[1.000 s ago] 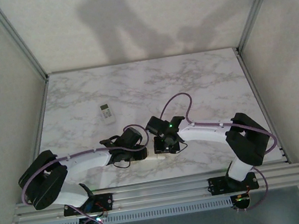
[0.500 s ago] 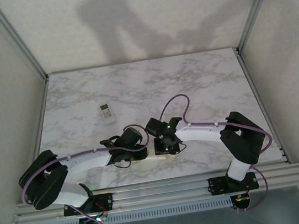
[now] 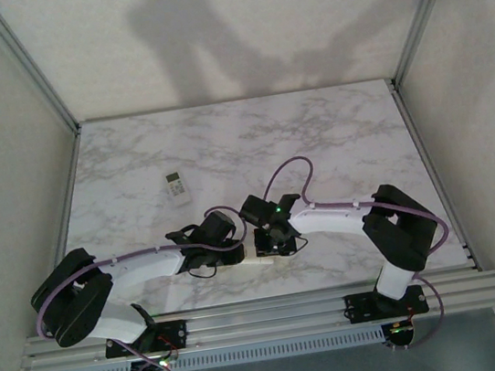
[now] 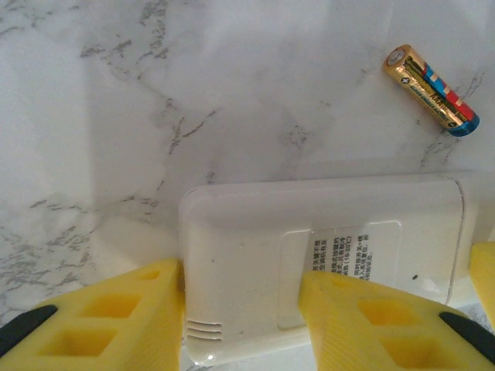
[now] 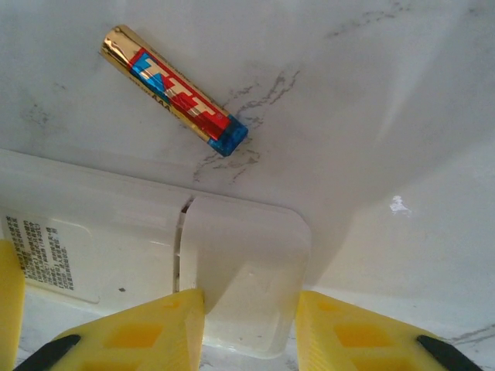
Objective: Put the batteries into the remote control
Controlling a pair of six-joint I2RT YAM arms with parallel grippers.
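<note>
Near the table's front edge the two arms meet over a white remote (image 4: 325, 232) lying back-up. The left gripper (image 4: 240, 309) has its jaws parted fairly wide, one yellow finger against the remote's end and the other over its back. The right gripper (image 5: 251, 325) has a narrower gap, both tips over the battery cover (image 5: 244, 263) at the opposite end; I cannot tell if either presses down. Just beyond the remote lies one battery (image 4: 431, 90) on the marble table (image 3: 332, 127) – gold, red and blue, apart from it. Farther back on the left rests a second remote (image 3: 178, 188).
</note>
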